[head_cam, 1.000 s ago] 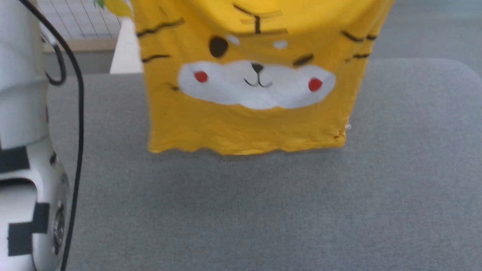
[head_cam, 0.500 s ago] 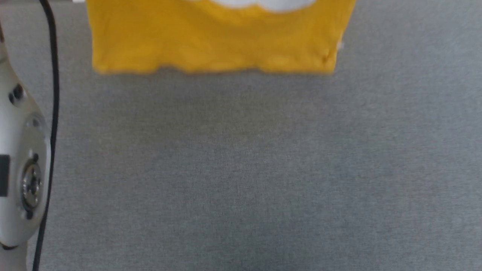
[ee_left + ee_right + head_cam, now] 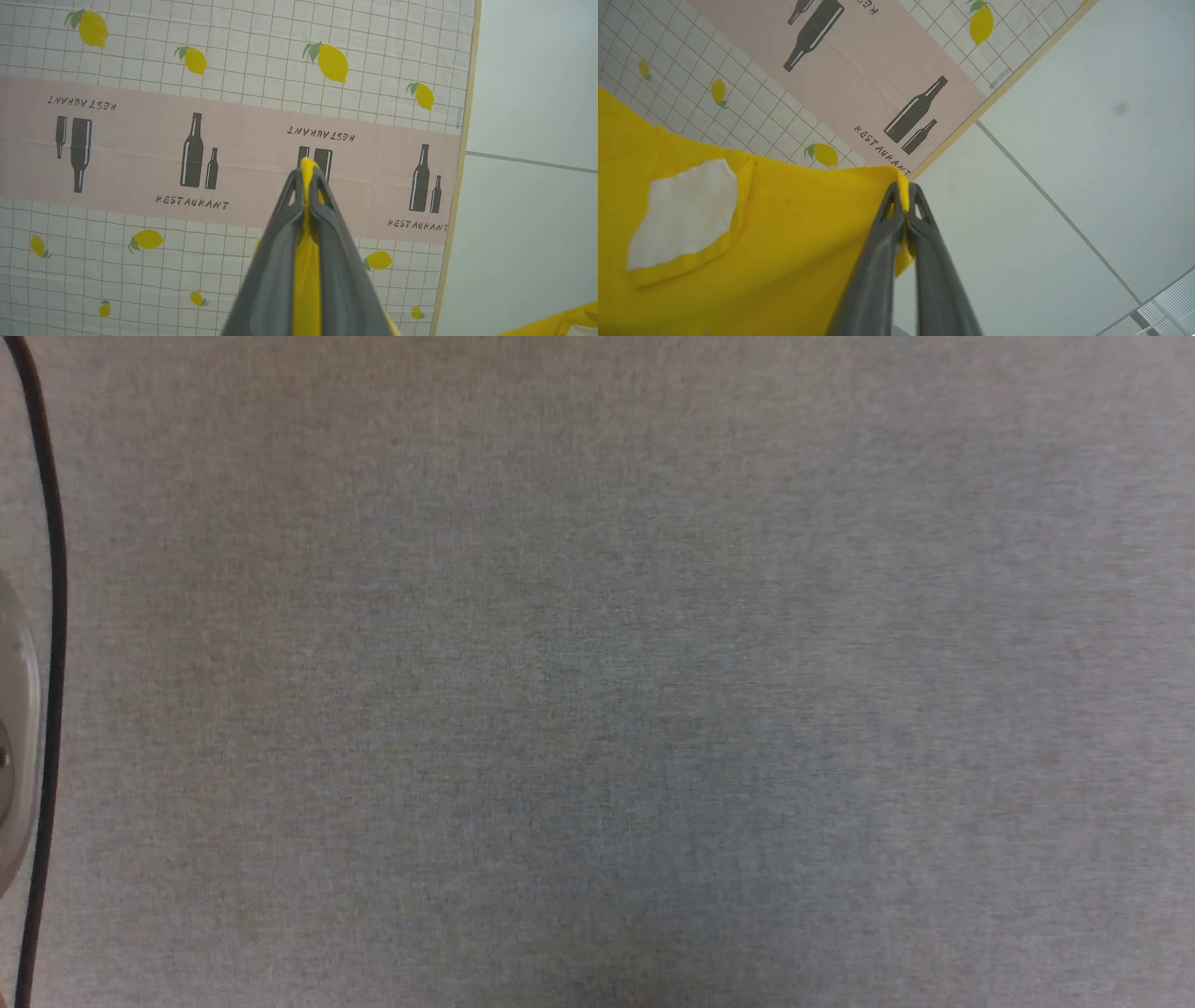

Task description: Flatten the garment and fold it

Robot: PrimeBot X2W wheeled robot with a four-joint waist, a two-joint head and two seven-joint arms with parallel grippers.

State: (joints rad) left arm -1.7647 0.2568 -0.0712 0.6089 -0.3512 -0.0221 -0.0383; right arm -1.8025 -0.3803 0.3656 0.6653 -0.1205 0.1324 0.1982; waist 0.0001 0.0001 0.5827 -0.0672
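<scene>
Left wrist view: the left gripper (image 3: 306,173) has its jaws pressed together on a fold of the garment (image 3: 307,275). A narrow yellow strip runs the length of the gap and a small nub pokes past the tips. More yellow cloth shows at the lower right corner, apart from the fingers. Behind is a printed cloth (image 3: 140,56), white with a thin grid and scattered lemons. It is crossed by a pink band (image 3: 140,149) with dark bottles and the word RESTAURANT. Its right side ends in a tan edge strip (image 3: 462,163). Past that lies a pale smooth surface (image 3: 532,233) with one thin seam line. The fingers and the yellow strip cover the lower middle of the print.

Right wrist view: the right gripper (image 3: 904,189) has its jaws shut tight on the garment's edge, with yellow pinched at the tips and a bit showing between the fingers lower down. From the pinch the shirt spreads left as a broad sheet and blocks the lower left of the printed cloth. A white patch (image 3: 684,212) sits on it. The pale surface is to the right, with the corner of a wire rack (image 3: 1167,303) at bottom right.

Head view: grey felt-like tabletop (image 3: 597,672), blurred. A black cable (image 3: 51,616) runs down the left edge, with a sliver of pale arm housing (image 3: 14,737) beside it.
</scene>
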